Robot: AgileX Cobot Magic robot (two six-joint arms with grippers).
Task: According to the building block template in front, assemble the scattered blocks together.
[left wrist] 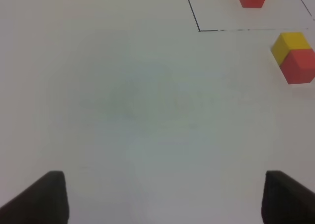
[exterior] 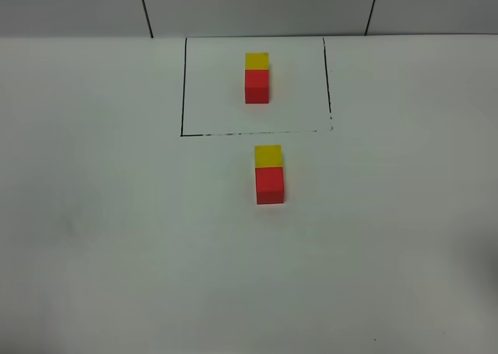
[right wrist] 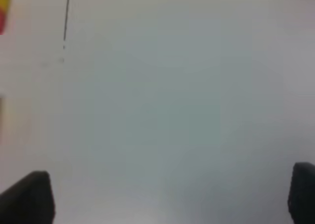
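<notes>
Scattered blocks: joined yellow-to-red, set just outside the template's outline.
Template: framed.
Left gripper: spread wide, empty.
Right gripper: spread wide, empty.

White table seen from above. A thin black rectangular outline is drawn on its far middle part. Inside the outline rests the template pair: a yellow cube touching a red cube, the yellow one on the far side. Just outside the near edge of the outline lies a second pair, a yellow cube touching a red cube, likewise with the yellow one farther back. Both pairs lie in line, a short way apart.
</notes>
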